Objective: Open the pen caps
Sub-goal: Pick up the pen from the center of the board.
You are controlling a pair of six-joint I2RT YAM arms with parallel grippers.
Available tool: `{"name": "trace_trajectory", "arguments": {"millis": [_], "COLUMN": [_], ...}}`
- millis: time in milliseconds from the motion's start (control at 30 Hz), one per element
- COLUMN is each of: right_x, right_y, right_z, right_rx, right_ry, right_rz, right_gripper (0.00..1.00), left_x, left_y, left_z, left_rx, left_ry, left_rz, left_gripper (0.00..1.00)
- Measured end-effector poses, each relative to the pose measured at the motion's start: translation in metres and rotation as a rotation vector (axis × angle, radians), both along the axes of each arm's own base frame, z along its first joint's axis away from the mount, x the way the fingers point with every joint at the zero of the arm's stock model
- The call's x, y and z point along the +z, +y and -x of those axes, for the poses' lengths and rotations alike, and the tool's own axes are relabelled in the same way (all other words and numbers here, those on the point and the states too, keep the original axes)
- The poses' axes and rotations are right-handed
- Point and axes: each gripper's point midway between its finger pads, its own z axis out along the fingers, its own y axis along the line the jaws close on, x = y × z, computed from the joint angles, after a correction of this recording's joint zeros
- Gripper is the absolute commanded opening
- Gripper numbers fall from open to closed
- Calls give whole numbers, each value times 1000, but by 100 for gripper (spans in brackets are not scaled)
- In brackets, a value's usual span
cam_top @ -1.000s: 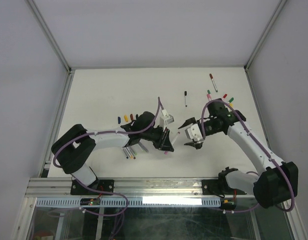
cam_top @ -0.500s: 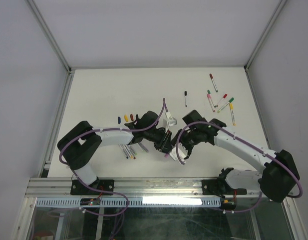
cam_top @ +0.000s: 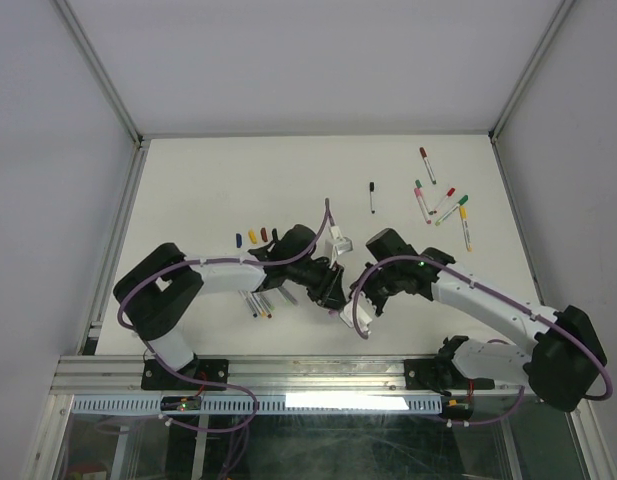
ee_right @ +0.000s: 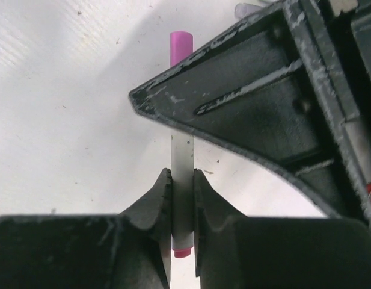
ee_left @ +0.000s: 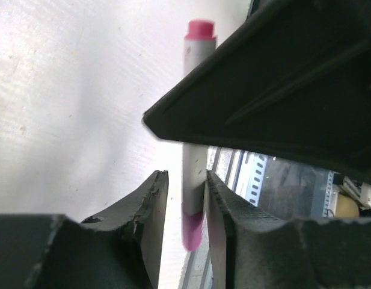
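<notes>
Two tools: left tool (ee_left: 184, 198), right tool (ee_right: 183, 205). One pink pen (ee_left: 193, 180) between them. Four loose caps (cam_top: 252, 236) beyond the left tool. Seven pens (cam_top: 451, 210) well beyond the right tool. Some barrels (cam_top: 260, 306) beside the left tool, too hidden to count.

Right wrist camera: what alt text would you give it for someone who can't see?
The right gripper clamps a grey-white pen by its barrel between two black fingers, over a white table. The pen's pink cap points away, and another black gripper finger crosses over it.
</notes>
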Motion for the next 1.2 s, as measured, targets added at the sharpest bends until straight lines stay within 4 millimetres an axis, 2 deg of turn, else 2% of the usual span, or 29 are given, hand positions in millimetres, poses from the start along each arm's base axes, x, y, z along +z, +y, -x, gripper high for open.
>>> {"name": "trace_trajectory", "arguments": {"millis": [67,167,333,433,567,633,733,833,933,1000,1200], "right_x": [0,0,7,10,12,12,17,29,40,45,55], "right_y": [-3,-6,-14,-16,-16,-16,-15,-10,-5,-2,5], "right_z": [3,7,6,9,14,17,16,14,11,10,8], "right_rx": [-14,-45,-121,-149,-207,-251,-330,-410,-476,-514,-634], "right_ry": [5,35,101,149,240,297,385,470,546,595,754], "right_rz": [-9,-37,-119,-157,-190,-204,-229,-269,-305,-321,-328], "right_gripper": [0,0,0,0,0,0,0,0,0,0,0], "left_x": [-2,-1,20,44,89,111,138,145,140,138,153], "left_y": [4,15,34,44,52,56,70,84,94,96,99], "left_z": [-1,-2,-5,-11,-19,-22,-26,-29,-31,-32,-39], "left_rx": [26,74,177,242,321,359,440,531,602,626,687], "left_ry": [-10,-10,-36,-79,-173,-229,-299,-318,-291,-268,-230], "left_rz": [-2,9,102,196,340,407,512,584,618,629,715], "left_gripper": [43,46,50,55,64,75,98,99,99,99,99]}}
